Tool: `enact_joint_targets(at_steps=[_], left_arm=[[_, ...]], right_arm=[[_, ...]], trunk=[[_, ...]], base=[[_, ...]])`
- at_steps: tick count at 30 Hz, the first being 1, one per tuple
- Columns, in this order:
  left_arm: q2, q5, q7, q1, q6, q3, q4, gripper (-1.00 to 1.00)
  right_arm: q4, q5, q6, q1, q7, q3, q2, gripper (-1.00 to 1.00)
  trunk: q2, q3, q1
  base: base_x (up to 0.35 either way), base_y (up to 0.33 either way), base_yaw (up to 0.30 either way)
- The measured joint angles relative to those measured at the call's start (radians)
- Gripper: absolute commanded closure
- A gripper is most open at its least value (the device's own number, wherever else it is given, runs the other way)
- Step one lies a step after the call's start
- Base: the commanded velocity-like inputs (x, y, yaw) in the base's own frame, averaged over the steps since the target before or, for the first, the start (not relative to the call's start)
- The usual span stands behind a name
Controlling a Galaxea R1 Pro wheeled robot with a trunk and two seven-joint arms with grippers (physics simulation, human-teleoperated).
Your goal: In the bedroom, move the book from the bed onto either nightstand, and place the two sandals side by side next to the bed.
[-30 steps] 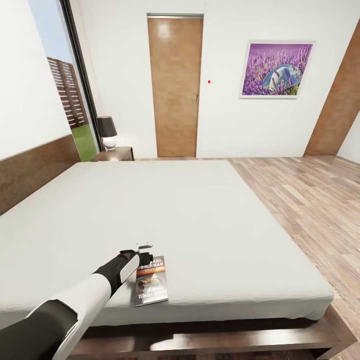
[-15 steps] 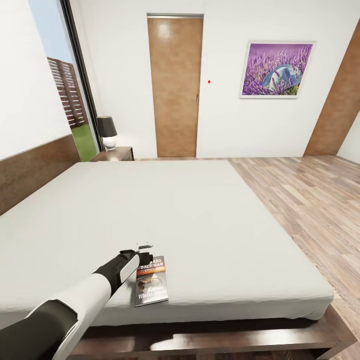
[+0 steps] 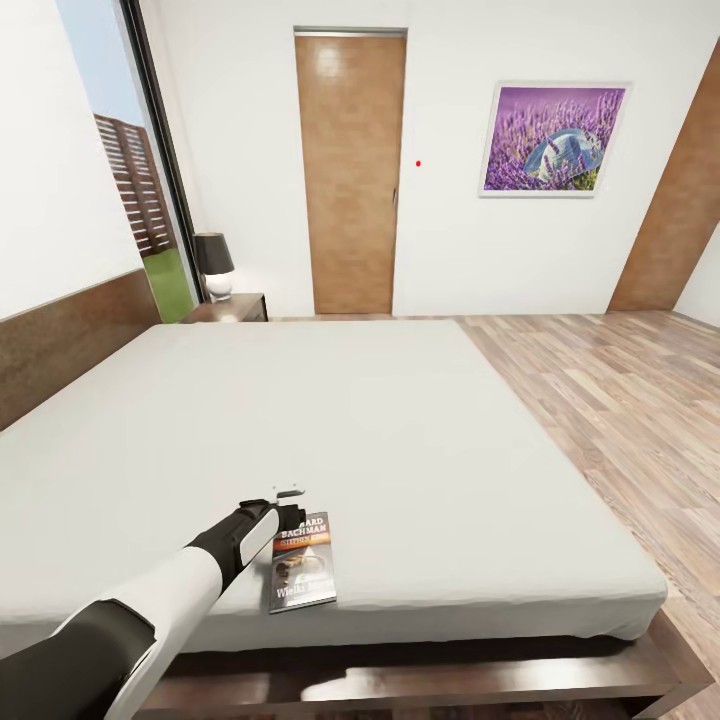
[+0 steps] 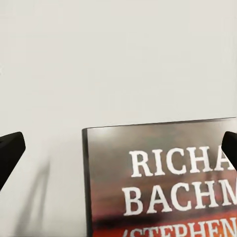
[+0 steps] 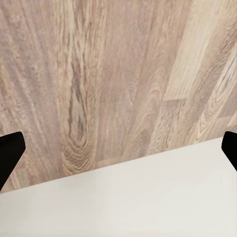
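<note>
Nothing has shifted since the earlier frames: the left arm stays stretched low over the bed [image 3: 420,440], its left gripper [image 3: 289,503] hovering at the top edge of the book [image 3: 302,561], fingers spread wide and gripping nothing. The cover reads "Richard Bachman" and "Wielki". The right gripper [image 5: 118,148], fingers also apart, points at the floor [image 5: 98,79] beside the mattress edge
</note>
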Motion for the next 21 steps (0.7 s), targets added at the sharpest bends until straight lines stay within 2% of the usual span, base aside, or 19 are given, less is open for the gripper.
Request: enact_joint_targets(at_steps=[21], left_arm=[[0.0, 0.0, 0.003, 0.0, -0.002, -0.004, 0.0, -1.0]], right_arm=[[-0.001, 0.0, 0.0, 0.0, 0.0, 0.0, 0.0, -1.0]], trunk=[[0.0, 0.0, 0.0]], base=[[0.009, 0.0, 0.0]])
